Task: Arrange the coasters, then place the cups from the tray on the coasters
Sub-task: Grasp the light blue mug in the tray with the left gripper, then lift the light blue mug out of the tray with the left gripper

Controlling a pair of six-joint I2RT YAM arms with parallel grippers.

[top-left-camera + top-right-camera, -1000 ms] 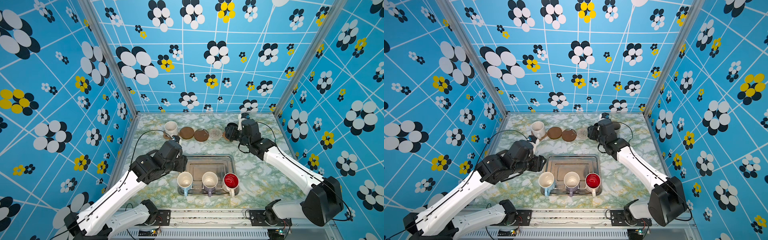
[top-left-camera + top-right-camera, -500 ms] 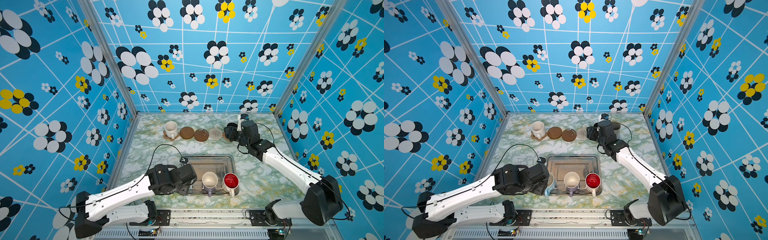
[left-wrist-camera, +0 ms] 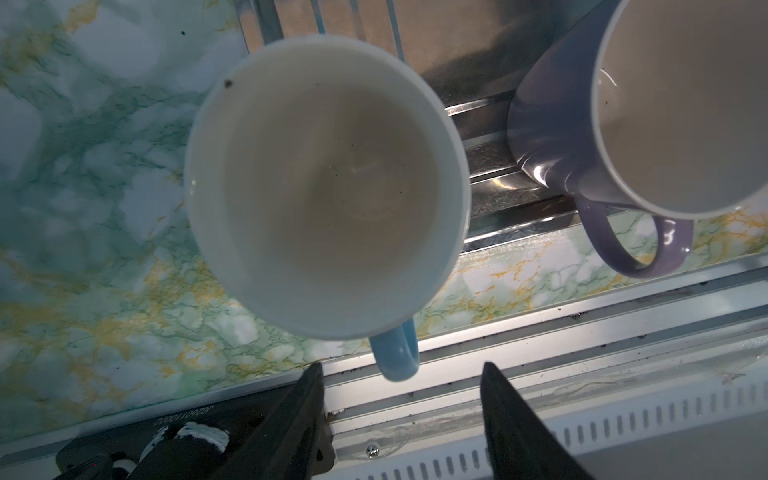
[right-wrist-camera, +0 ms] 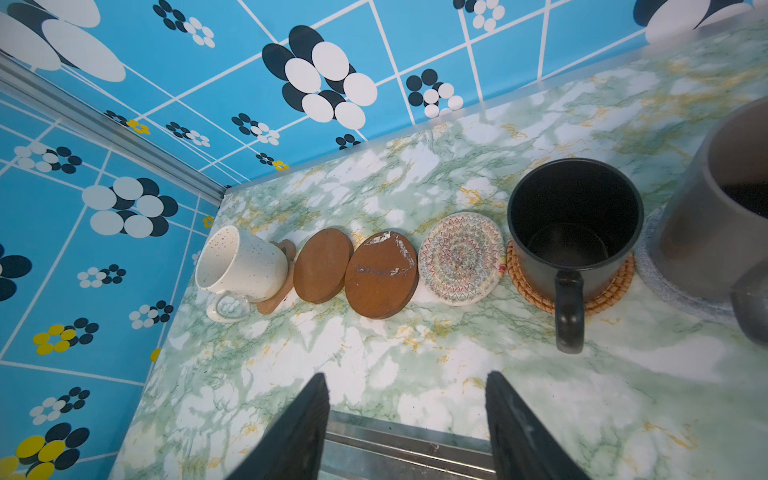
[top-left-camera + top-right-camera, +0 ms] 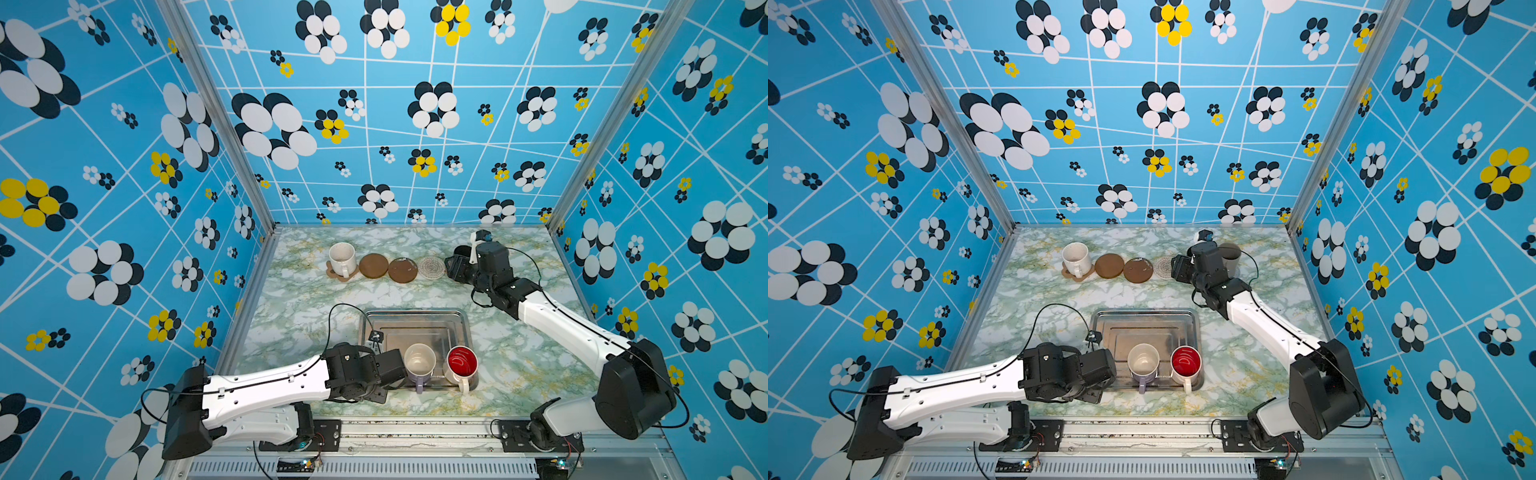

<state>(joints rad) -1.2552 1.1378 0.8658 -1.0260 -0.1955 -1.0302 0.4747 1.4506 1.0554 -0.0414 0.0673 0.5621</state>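
While the left gripper (image 3: 401, 368) hangs spread and empty, with the handle (image 3: 397, 353) of the light blue mug (image 3: 328, 187) just ahead of its jaws at the near left corner of the tray (image 3: 478, 50), the handle should be straddled squarely and lifted straight, clear of the lilac mug (image 3: 552, 137) beside it. Beyond, bare brown discs (image 4: 322, 266) are available; the right gripper (image 4: 405, 376) is held spread and empty.

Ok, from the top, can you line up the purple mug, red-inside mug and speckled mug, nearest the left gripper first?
1. Purple mug, beside the left gripper, in the tray.
2. Red-inside mug, next along.
3. Speckled mug, far back on its coaster.
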